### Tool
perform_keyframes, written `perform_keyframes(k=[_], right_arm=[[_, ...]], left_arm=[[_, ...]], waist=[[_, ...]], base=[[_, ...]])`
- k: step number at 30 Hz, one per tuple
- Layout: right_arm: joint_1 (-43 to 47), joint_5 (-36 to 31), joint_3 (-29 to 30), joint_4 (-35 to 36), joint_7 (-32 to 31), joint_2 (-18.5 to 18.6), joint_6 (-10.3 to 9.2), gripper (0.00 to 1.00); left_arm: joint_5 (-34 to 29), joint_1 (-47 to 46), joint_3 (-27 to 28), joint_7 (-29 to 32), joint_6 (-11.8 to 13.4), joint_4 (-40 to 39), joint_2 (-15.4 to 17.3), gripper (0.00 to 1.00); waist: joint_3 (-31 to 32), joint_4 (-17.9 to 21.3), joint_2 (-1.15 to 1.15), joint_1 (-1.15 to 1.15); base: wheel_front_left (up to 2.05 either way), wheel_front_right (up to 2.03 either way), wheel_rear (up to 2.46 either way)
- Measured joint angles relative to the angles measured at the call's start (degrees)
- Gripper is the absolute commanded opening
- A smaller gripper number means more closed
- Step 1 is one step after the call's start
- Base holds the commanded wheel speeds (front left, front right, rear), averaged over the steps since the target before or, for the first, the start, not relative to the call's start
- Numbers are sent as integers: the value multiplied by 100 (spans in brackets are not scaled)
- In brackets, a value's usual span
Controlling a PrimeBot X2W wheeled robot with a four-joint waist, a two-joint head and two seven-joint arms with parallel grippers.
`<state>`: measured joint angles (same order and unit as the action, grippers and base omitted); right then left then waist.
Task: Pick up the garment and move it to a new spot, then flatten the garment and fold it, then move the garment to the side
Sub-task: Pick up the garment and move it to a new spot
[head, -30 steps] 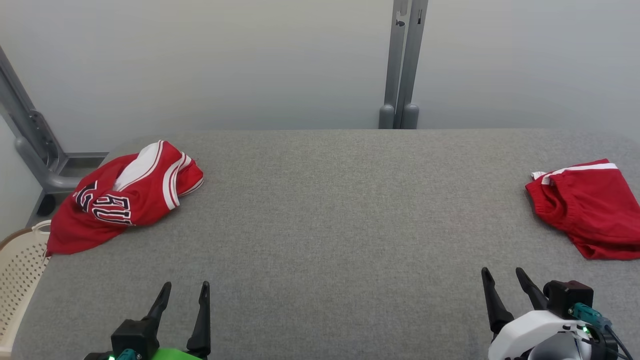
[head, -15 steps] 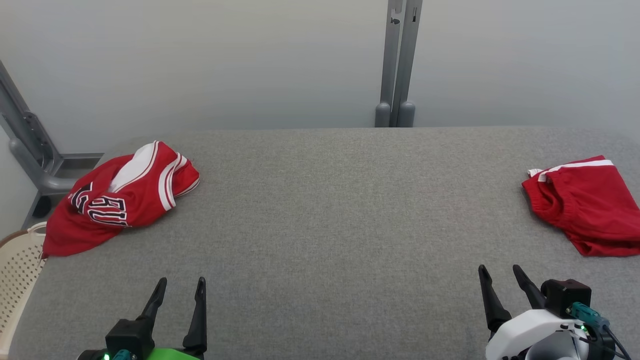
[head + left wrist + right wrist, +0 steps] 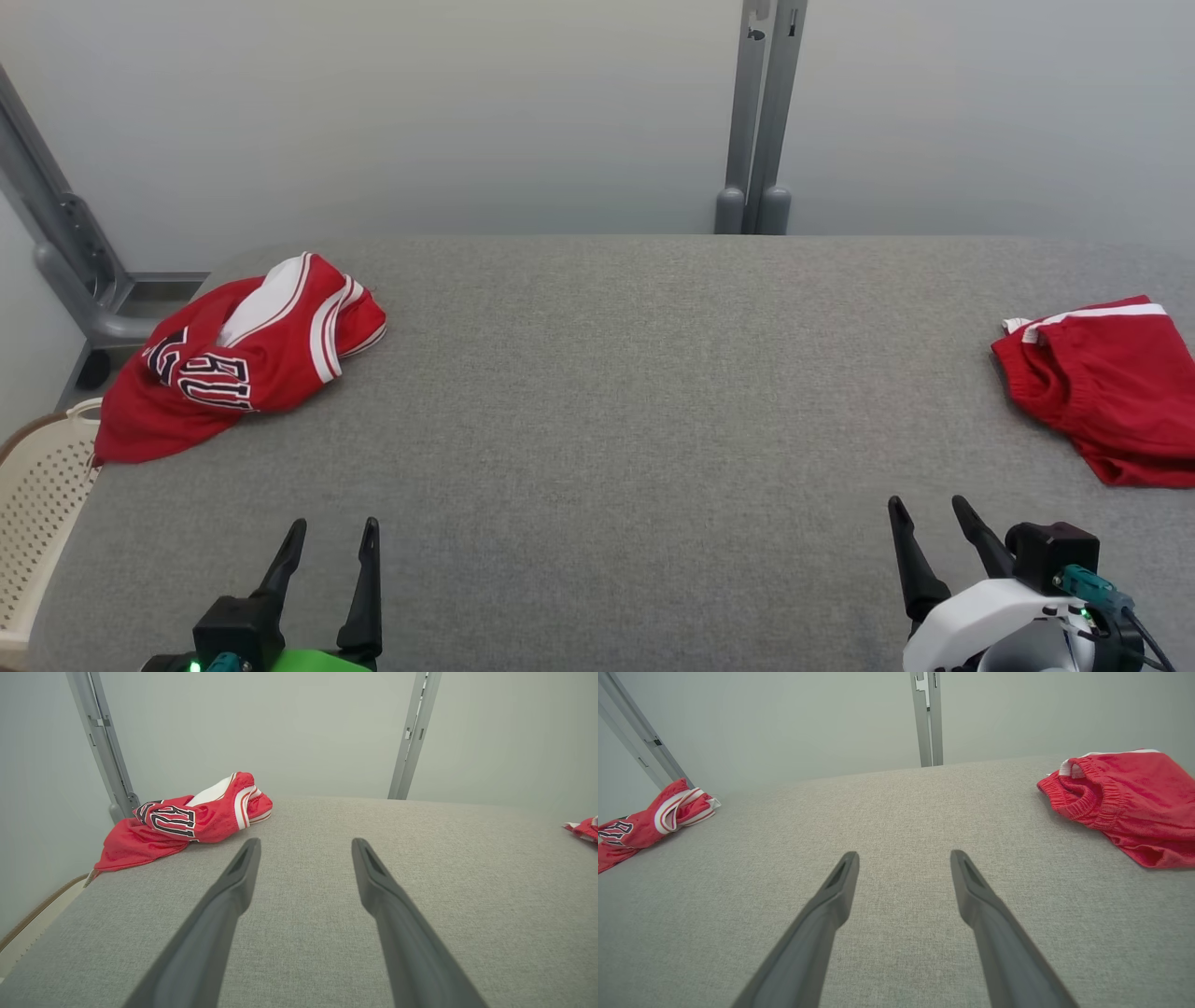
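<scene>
A crumpled red jersey garment [image 3: 233, 359] with white trim and dark lettering lies bunched at the far left of the grey table [image 3: 597, 420], one edge hanging over the table's left side. The left wrist view has this jersey [image 3: 187, 821] ahead and to the left of my left gripper [image 3: 306, 841]. Red shorts [image 3: 1106, 392] with a white stripe lie at the right edge, and they [image 3: 1120, 798] appear up and to the right of my right gripper [image 3: 904, 853]. Near the front edge, my left gripper [image 3: 334, 523] and right gripper [image 3: 926, 502] both stand open and hold nothing.
A cream perforated basket [image 3: 37, 523] stands below the table's left edge. Grey metal posts rise behind the table at the back centre [image 3: 756, 121] and the far left [image 3: 65, 243]. A pale wall closes off the back.
The head view has shifted slightly sideways and back, so the whole picture moved. Garments lie as before and both grippers stay open and still.
</scene>
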<state>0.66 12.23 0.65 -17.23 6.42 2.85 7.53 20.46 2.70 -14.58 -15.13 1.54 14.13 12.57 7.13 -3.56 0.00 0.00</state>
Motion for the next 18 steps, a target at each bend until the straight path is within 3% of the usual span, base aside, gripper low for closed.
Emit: perform_keyframes(k=[8,18], right_arm=[[43,92,-100,-3,41,0,0,100],[43,268,-321,-122,172,0,0,100]], left_arm=[[-15,23,88,0,-41,93,19,100],[-53,24,101,20,0,97,192,100]], waist=[[-6,-363,0,0],[-3,-1108,0,0]], base=[[0,0,0],[0,0,0]])
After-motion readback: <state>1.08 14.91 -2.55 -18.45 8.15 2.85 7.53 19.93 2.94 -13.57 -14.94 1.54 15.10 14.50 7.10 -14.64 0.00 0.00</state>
